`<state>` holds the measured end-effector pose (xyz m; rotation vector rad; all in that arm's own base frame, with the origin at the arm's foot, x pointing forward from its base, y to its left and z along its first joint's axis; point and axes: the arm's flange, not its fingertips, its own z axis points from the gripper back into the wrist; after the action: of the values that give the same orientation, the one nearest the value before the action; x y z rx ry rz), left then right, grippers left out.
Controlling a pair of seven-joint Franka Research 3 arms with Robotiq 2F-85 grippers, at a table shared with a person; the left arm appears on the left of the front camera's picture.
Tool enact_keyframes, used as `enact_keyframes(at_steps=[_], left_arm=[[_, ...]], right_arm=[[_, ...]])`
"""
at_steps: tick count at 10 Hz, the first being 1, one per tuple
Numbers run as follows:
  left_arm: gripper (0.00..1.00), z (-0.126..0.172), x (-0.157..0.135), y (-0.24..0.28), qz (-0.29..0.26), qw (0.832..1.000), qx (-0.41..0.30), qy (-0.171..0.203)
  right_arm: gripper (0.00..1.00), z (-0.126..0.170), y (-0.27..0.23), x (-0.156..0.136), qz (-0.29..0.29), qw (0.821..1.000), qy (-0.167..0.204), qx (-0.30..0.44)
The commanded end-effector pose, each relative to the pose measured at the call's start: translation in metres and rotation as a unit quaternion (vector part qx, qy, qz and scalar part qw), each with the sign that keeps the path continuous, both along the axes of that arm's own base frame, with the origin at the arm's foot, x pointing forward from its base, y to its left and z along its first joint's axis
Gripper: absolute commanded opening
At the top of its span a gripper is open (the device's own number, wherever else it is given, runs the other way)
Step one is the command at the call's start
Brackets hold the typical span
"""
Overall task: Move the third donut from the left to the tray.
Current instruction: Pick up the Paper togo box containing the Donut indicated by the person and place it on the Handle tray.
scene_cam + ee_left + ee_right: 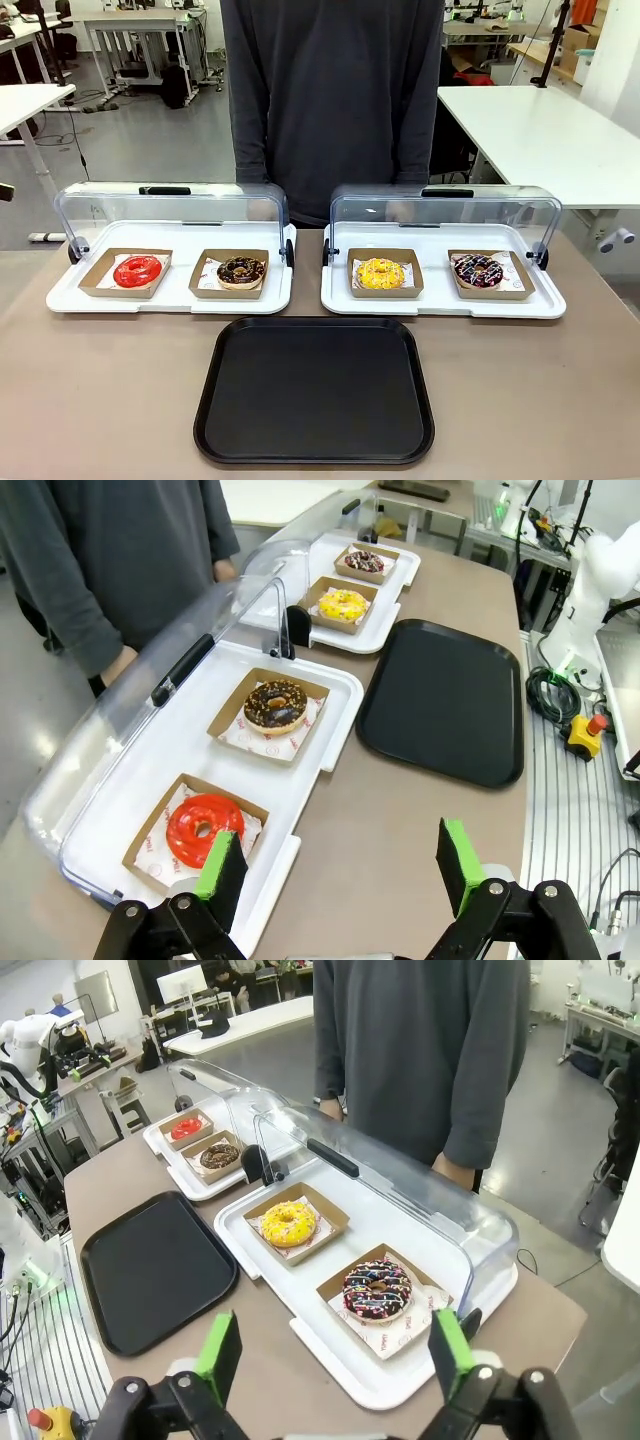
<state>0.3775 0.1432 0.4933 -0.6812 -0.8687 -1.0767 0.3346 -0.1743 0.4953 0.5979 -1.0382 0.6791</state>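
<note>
Round yellow glazed donut (381,273) in square brown card holder (385,294), flat matte black tray (315,390) with rounded corners, left tool (341,865) open, right tool (335,1354) open.

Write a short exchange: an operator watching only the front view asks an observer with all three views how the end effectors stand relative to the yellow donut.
Operator: Is the left end effector open?
Observer: Yes, the left end effector is open and empty, hanging near the red donut.
Operator: And the right one?
Observer: The right end effector is open too, near the dark sprinkled donut; the yellow donut lies next beyond it.
</note>
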Motion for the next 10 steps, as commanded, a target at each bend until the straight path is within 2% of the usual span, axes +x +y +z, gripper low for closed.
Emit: enact_keyframes(at_steps=[1,10], left_arm=[[1.0,0.0016,0.0008,0.0007,-0.003,1.0,-0.002,-0.002],[1.0,0.0016,0.0008,0.0007,-0.003,1.0,-0.002,-0.002]], right_arm=[[1.0,0.001,-0.0024,0.0044,0.004,1.0,-0.02,0.003],[1.0,0.001,-0.0024,0.0044,0.004,1.0,-0.02,0.003]])
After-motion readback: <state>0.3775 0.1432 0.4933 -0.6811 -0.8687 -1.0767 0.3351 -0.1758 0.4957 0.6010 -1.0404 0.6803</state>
